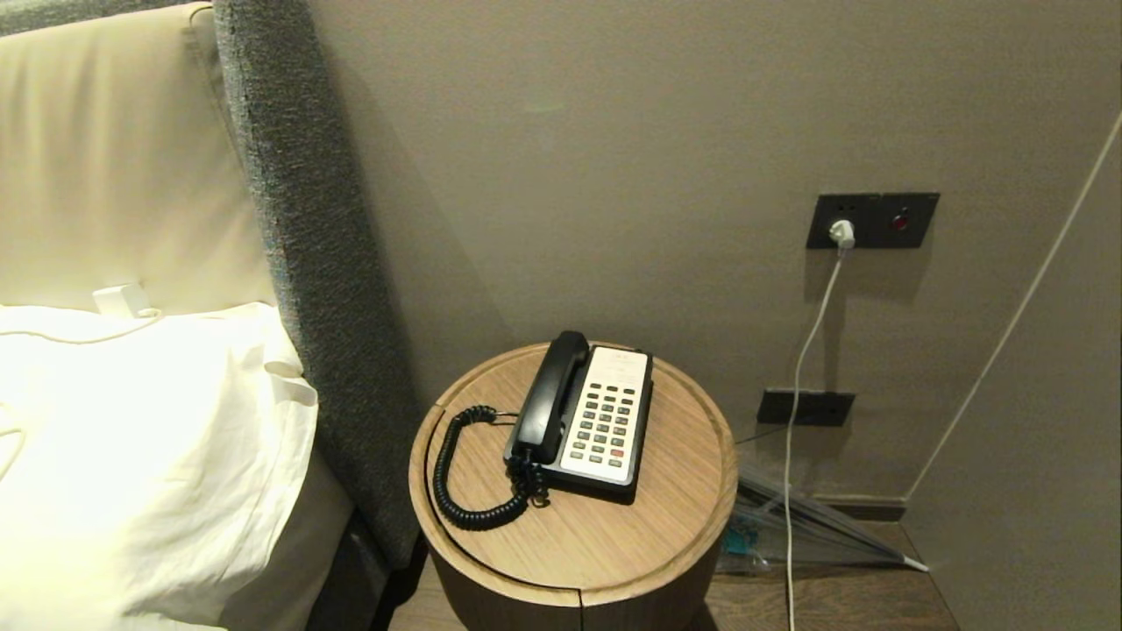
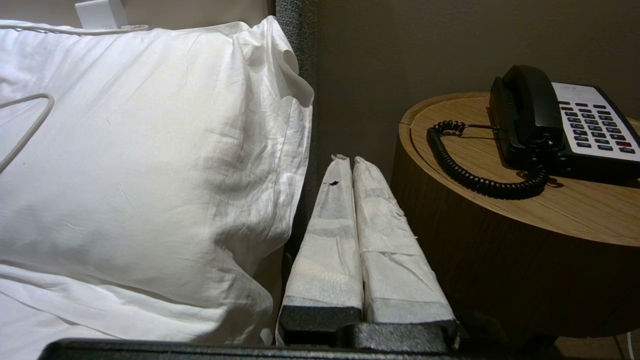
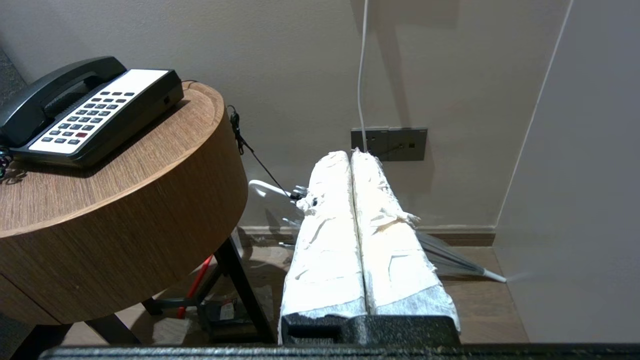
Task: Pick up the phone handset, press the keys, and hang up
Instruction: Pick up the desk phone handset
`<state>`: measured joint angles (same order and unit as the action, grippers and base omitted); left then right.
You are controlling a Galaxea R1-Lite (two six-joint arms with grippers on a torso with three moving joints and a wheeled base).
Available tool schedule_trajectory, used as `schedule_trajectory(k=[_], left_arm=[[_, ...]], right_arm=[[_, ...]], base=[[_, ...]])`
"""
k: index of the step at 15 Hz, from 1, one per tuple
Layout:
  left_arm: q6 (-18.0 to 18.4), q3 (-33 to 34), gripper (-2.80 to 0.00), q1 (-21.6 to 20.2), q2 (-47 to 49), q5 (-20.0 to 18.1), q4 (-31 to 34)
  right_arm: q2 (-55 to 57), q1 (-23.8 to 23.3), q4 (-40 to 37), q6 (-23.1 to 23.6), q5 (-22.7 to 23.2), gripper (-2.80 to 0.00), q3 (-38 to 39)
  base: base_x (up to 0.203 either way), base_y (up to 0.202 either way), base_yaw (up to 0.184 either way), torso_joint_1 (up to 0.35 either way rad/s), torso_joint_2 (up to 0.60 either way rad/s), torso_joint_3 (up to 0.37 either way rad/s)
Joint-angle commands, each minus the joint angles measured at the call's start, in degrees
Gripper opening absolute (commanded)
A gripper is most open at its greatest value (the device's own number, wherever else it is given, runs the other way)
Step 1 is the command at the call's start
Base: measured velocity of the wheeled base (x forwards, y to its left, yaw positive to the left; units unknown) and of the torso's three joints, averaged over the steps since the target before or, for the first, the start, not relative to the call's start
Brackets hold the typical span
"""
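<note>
The glossy black phone handset (image 1: 549, 397) lies in its cradle on the left side of the black-and-white phone base (image 1: 637, 429), on a round wooden side table (image 1: 675, 491). Its coiled cord (image 1: 456, 478) loops over the tabletop. Grey keys (image 1: 605, 425) fill the white faceplate, with one red key low down. My left gripper (image 2: 350, 160) is shut and empty, low between the pillow and the table, short of the handset (image 2: 530, 107). My right gripper (image 3: 351, 155) is shut and empty, beside the table's other side, below the keys (image 3: 82, 120). Neither arm shows in the head view.
A bed with a white pillow (image 1: 140, 456) and a grey padded headboard (image 1: 307, 263) stands left of the table. A white cable (image 1: 802, 377) hangs from a wall socket (image 1: 872, 221). A folded clear umbrella (image 1: 815, 526) lies on the floor to the right.
</note>
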<state>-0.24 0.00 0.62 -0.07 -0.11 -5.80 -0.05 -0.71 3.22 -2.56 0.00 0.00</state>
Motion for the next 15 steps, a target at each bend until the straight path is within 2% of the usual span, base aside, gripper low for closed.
schedule_trajectory(k=[1,15], left_arm=[[-0.02,2.29,-2.80,-0.01,0.07,-0.07,-0.09],[-0.02,2.29,-2.80,-0.01,0.07,-0.03,-0.05]], right_arm=[[-0.04,0.00,0.04,0.01,0.00,-2.80,1.14],[-0.04,0.00,0.04,0.10,0.00,-2.80,1.14]], base=[[0.000,0.000,0.000,0.000,0.00,0.000],[0.000,0.000,0.000,0.000,0.00,0.000]])
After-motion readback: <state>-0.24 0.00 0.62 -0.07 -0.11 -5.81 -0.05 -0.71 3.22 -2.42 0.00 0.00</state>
